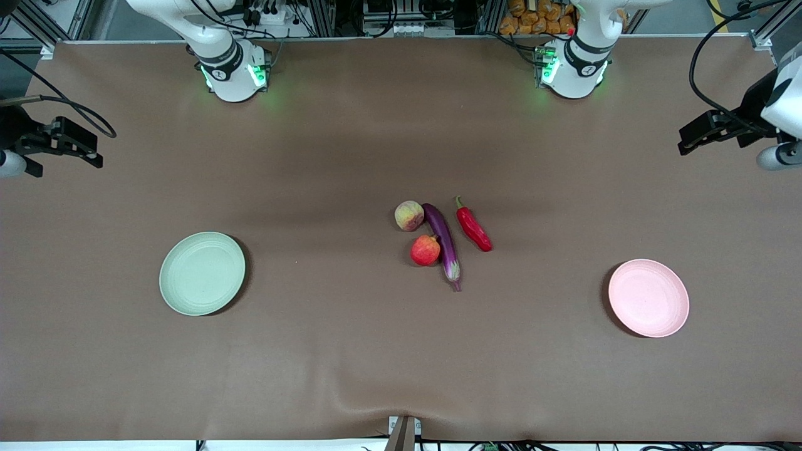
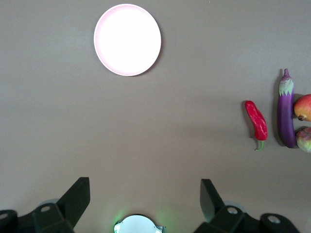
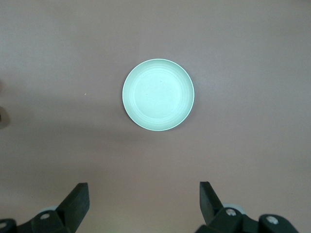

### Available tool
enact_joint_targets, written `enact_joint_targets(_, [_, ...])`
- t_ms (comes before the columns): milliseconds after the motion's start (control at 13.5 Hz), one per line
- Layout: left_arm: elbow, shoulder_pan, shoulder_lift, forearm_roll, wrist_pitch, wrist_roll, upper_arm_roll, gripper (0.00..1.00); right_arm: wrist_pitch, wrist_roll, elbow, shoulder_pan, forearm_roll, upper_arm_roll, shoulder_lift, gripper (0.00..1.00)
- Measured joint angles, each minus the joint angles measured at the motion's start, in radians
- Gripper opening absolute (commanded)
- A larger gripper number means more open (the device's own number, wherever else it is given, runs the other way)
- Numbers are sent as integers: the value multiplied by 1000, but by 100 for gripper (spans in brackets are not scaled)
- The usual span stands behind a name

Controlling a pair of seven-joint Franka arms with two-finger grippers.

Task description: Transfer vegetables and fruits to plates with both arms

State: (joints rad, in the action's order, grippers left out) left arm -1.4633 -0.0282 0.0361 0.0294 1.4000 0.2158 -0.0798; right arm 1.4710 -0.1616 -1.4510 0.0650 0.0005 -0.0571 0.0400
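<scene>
Left gripper [image 1: 689, 141]: held high over the table's edge at the left arm's end, jaws spread wide, nothing between the fingers [image 2: 77, 196]. Arm moving in toward mid-table.

Right gripper [image 1: 81, 150]: held high over the table's edge at the right arm's end, jaws likewise released and empty (fingers [image 3: 77, 199] set well apart). Arm waiting.

Eggplant [image 1: 442, 241]: mid-table, lying lengthwise, pale stem end toward the front camera.

Peach [image 1: 409, 215]: touching the eggplant on its right-arm side.

Pomegranate-like fruit [image 1: 425, 250]: just nearer the camera than the peach, also against the eggplant.

Chili pepper [image 1: 473, 228]: just beside the eggplant on its left-arm side, apart from it, green stem away from the camera.

Green plate [image 1: 202, 273]: toward the right arm's end, bare.

Pink plate [image 1: 648, 298]: toward the left arm's end, bare.

Table [image 1: 351, 363]: brown cover.

Writing: none legible.
</scene>
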Motion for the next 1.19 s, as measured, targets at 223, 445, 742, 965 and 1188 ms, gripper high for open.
enact_joint_targets(223, [-38, -36, 39, -3, 66, 122, -28, 100, 0, 0, 0, 0, 0, 0, 0, 100])
enact_joint_targets(445, [-59, -107, 93, -3, 123, 313, -64, 100, 0, 0, 0, 0, 2, 0, 0, 100])
enact_joint_targets(742, [-64, -204, 175, -3, 192, 497, -70, 100, 1, 0, 0, -1, 17, 0, 4, 100])
enact_joint_targets(965, [-67, -278, 239, 11, 237, 611, -70, 100, 1, 0, 0, -1, 19, 1, 6, 100])
enact_joint_targets(1188, [-70, -353, 307, 61, 296, 734, -71, 100, 2, 0, 0, -1, 20, 4, 6, 100])
